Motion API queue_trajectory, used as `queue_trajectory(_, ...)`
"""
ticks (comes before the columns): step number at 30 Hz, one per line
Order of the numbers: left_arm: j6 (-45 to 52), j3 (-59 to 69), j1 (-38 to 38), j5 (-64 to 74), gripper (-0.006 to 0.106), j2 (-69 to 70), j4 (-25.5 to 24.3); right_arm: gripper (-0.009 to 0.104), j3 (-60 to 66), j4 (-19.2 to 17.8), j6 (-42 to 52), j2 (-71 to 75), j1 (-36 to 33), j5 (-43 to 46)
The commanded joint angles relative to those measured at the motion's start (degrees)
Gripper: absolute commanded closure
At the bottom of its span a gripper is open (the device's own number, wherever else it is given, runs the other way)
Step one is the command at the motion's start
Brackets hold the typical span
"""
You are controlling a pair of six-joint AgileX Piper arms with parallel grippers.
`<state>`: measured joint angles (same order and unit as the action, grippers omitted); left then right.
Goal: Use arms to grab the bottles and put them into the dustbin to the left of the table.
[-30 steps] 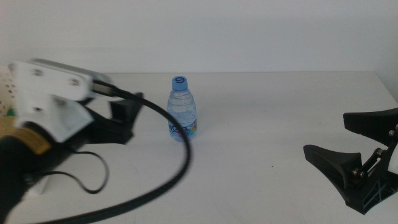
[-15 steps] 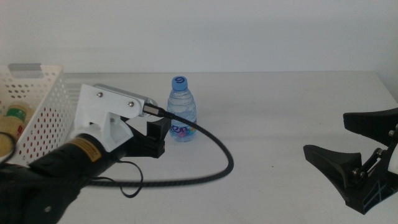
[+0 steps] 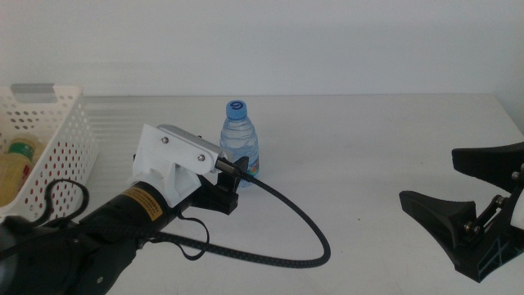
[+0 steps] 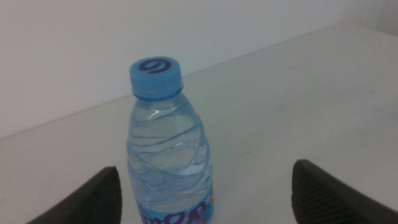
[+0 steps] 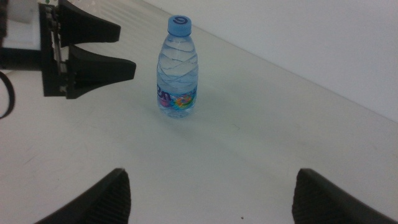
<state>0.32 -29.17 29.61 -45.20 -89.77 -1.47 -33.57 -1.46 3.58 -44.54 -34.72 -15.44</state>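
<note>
The white boxy housing hides the left gripper (image 3: pixel 223 195), now nearer the small clear blue-capped water bottle (image 3: pixel 239 146), jaws spread wide, nothing held.

L gripper (image 5: pixel 93 59) sits w/ jaws apart, just short of the water bottle (image 4: pixel 169 149); bottle stands upright straight ahead, nearer one jaw than the other, gap either side. Bare table (image 3: pixel 368 147) behind and around bottle. Black cable (image 3: pixel 286 221) loops in air beside L arm. Dustbin (image 3: pixel 61 143) stands close on arm's outer side. R gripper (image 3: pixel 463 209) well apart, jaws spread, open table ahead.
</note>
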Motion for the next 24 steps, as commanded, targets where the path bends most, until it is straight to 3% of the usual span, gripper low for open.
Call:
queue_trajectory(1,-0.3,-1.7,-0.6,-8.0,0.01,0.0,-0.2,0.027,-1.4,-0.3,0.9,0.4,0.0,3.6)
queue_trajectory(15,-3.1,-9.7,-1.3,-10.0,0.01,-9.6,2.3,0.027,-1.4,-0.3,0.9,0.4,0.0,3.6)
queue_trajectory(24,-5.2,-15.8,-4.0,-7.4,0.01,-14.3,-0.3,0.027,-1.4,-0.3,0.9,0.4,0.0,3.6)
